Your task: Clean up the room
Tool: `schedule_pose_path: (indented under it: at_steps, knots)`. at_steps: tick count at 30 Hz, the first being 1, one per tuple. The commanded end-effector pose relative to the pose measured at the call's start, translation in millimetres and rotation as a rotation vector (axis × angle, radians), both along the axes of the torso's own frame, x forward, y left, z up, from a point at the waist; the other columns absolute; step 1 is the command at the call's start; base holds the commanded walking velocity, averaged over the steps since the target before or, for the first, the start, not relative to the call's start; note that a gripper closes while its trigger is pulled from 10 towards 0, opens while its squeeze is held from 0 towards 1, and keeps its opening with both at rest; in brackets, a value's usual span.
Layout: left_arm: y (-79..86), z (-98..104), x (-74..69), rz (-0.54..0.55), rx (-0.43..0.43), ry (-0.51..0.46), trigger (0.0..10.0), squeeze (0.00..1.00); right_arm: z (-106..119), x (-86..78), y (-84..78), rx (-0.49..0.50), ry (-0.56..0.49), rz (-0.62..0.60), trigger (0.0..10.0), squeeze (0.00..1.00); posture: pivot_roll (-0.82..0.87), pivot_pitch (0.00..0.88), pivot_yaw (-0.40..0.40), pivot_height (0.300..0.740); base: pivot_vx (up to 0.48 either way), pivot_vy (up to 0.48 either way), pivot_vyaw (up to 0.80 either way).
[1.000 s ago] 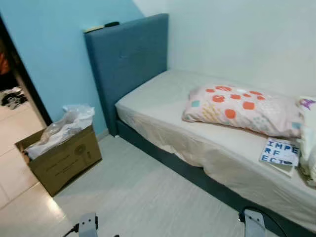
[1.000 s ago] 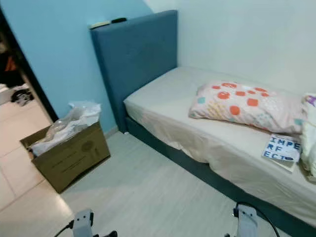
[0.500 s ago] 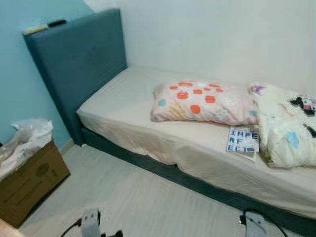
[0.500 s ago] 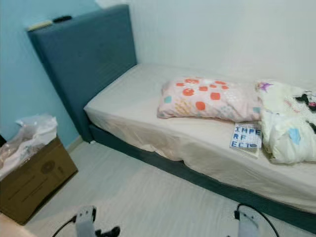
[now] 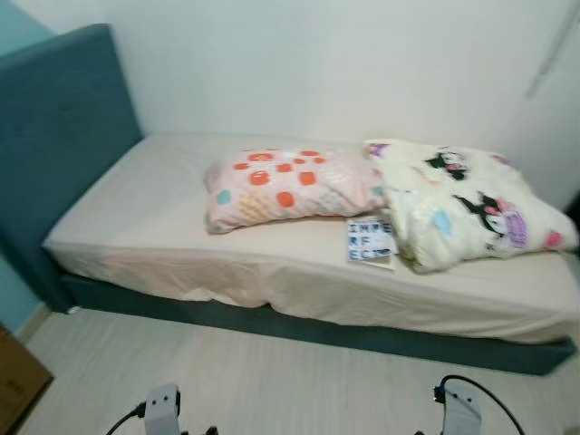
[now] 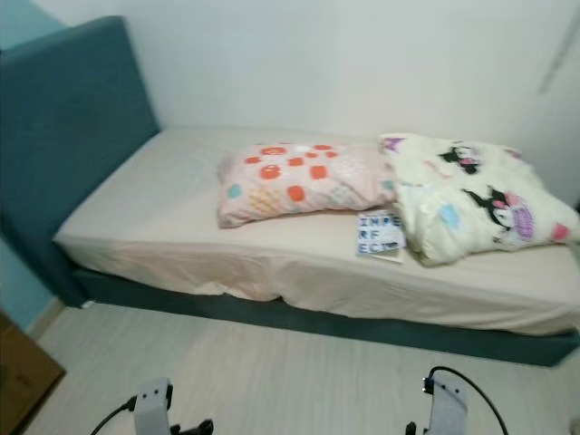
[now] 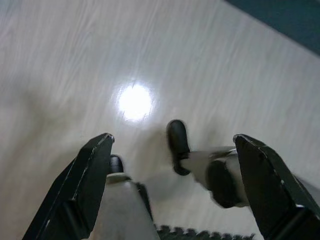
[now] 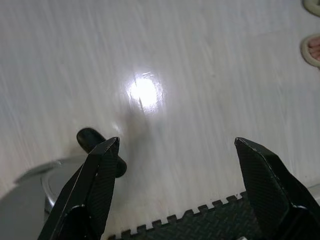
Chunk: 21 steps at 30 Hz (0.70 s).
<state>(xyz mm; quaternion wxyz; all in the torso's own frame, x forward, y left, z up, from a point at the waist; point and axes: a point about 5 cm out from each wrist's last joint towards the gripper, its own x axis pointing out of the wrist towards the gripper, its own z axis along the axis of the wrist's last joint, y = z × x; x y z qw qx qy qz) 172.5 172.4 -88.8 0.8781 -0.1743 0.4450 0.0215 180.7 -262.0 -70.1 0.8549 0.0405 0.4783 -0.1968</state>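
Well ahead of both sets of fingers, a bed (image 5: 181, 272) carries the clutter of the room: a spotted pillow (image 5: 285, 184), a crumpled cartoon blanket (image 5: 462, 204) and a small book (image 5: 370, 241) lying flat between them, touching the blanket's edge. The left gripper (image 7: 172, 185) and the right gripper (image 8: 175, 185) hang low over the pale floor (image 5: 272, 381), fingers spread wide and holding nothing. The pillow and blanket look soft and light, likely to sag and drag, so a pinch at a corner or a bunched fold seems the best hold. The book appears thin and stiff, probably slick on its cover; its edge nearest the fingers, close to the mattress side, offers a way under it. The headboard (image 5: 54, 136) closes the bed's far-left end and the wall (image 5: 317, 63) backs it, while a cardboard box (image 5: 16, 385) sits at the floor's left margin. Open floor lies between fingers and bed frame.
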Motion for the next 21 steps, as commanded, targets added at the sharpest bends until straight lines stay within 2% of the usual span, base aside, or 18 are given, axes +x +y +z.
schedule_pose_path:
  at_steps: [1,6,18,21]
  knots:
    - [2.1,-0.1,-0.4,0.007,0.007,0.001,10.0,0.0,-1.4,-1.5,2.1,0.009,-0.001,-0.003,10.0,0.0,-0.09,0.005,0.013,0.704,0.0,0.0,-0.78]
    - [0.4,1.4,2.8,0.01,-0.001,-0.013,10.0,0.0,6.2,8.2,-5.6,-0.003,-0.046,-0.013,10.0,0.0,-0.1,0.002,0.013,0.704,0.0,0.0,-0.78]
    - [-2.3,5.5,11.0,-0.004,-0.015,-0.051,10.0,0.0,18.4,30.9,-3.6,-0.013,-0.117,0.017,10.0,0.0,-0.1,0.0,0.009,0.704,0.0,0.0,-0.78]
    - [-2.4,5.9,11.7,-0.008,-0.015,-0.056,10.0,0.0,19.8,33.3,-3.4,-0.012,-0.129,0.018,10.0,0.0,-0.1,0.0,0.009,0.704,0.368,0.0,-0.68]
